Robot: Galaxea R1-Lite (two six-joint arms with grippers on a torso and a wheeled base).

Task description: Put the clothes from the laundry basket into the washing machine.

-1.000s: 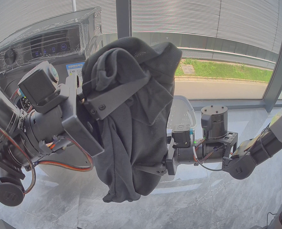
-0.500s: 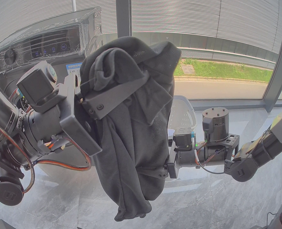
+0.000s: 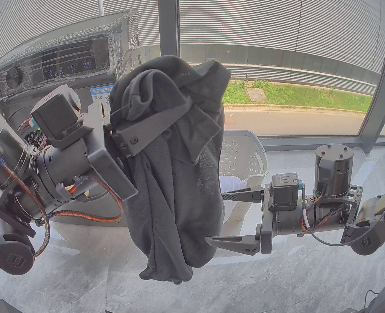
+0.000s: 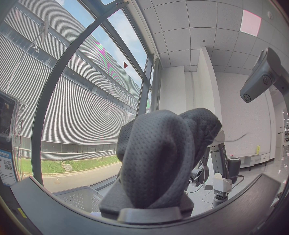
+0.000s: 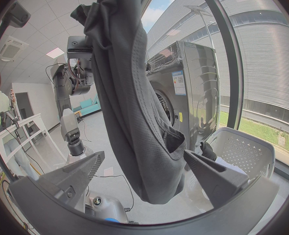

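Jaws of right gripper (image 3: 215,218) now apart, off garment (image 3: 175,183)

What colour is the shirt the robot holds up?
The shirt is dark grey; the head view shows it best.

I see a dark grey mesh shirt (image 3: 175,174) bunched, hanging mid-air between washing machine (image 3: 66,61) and white perforated laundry basket (image 3: 244,153); white cloth (image 3: 232,184) inside basket.

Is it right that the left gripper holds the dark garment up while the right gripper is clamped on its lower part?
Not quite. The right gripper is open: the head view shows its jaws spread beside the lower part of the dark garment, clamping nothing. The left gripper does hold the garment up.
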